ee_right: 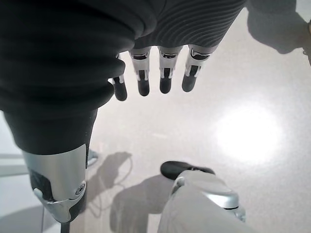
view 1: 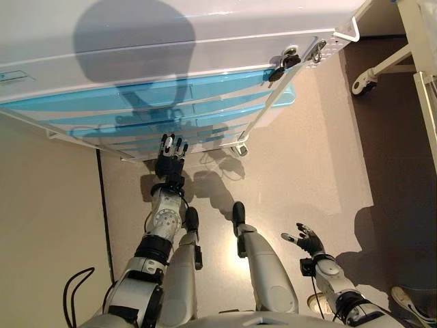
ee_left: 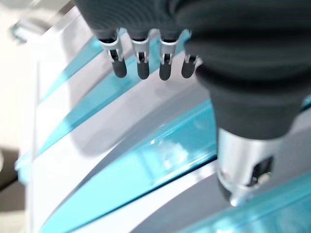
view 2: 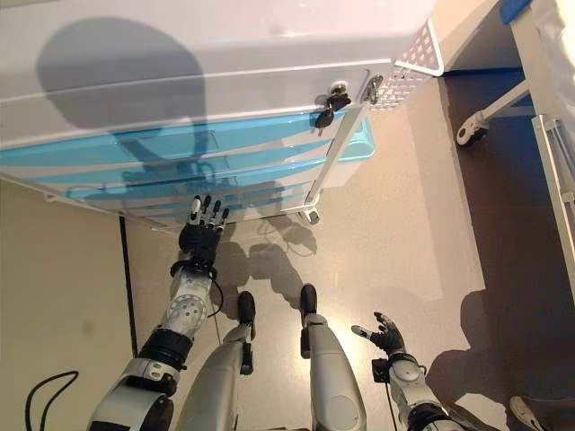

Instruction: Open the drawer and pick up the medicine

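Observation:
A white cart with several translucent blue drawers [view 1: 157, 109] stands before me, all drawers shut as far as I can see. No medicine shows in any view. My left hand [view 1: 171, 157] is open, fingers straight, reaching up close to the lower drawer fronts; its wrist view shows the fingertips [ee_left: 141, 70] just short of the blue drawer fronts [ee_left: 146, 160]. My right hand [view 1: 306, 240] is open and empty, hanging low at my right over the floor, as its wrist view shows [ee_right: 150, 77].
A key bunch [view 1: 287, 60] hangs at the cart's top right corner. The cart stands on castors [view 1: 239, 149]. Another wheeled white frame [view 1: 382, 68] stands at the far right. A person's shoe [view 1: 410, 298] shows at the lower right.

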